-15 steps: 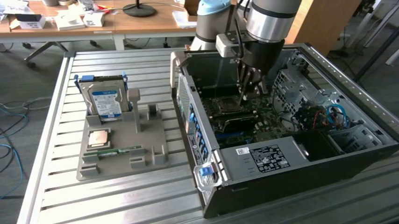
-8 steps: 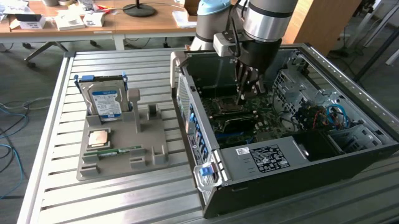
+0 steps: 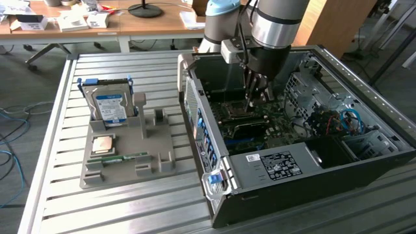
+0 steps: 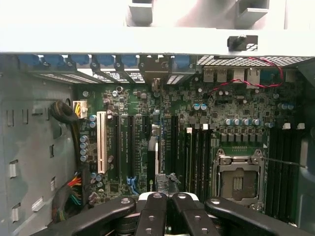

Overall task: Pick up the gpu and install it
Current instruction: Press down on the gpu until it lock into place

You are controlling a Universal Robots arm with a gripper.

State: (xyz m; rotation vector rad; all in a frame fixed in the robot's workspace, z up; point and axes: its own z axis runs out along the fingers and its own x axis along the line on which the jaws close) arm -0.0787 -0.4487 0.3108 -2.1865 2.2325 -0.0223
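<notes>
case walls [image 3: 201, 122] hem gripper [image 4: 166, 184] — open above

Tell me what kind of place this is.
Likely a robotics lab or workshop: an open PC case on a slatted metal table, a grey parts fixture holding a hard drive, cluttered wooden desks behind.

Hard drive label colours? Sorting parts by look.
Blue and white label on the hard drive, clearest in the exterior view.

A robotics laboratory: slatted aluminium worktable [image 3: 162, 204] carrying an open computer case [image 3: 305, 146] and grey parts fixture [image 3: 126, 161]; wooden desks [image 3: 130, 22] and loose floor cables [image 3: 13, 131] behind.
</notes>
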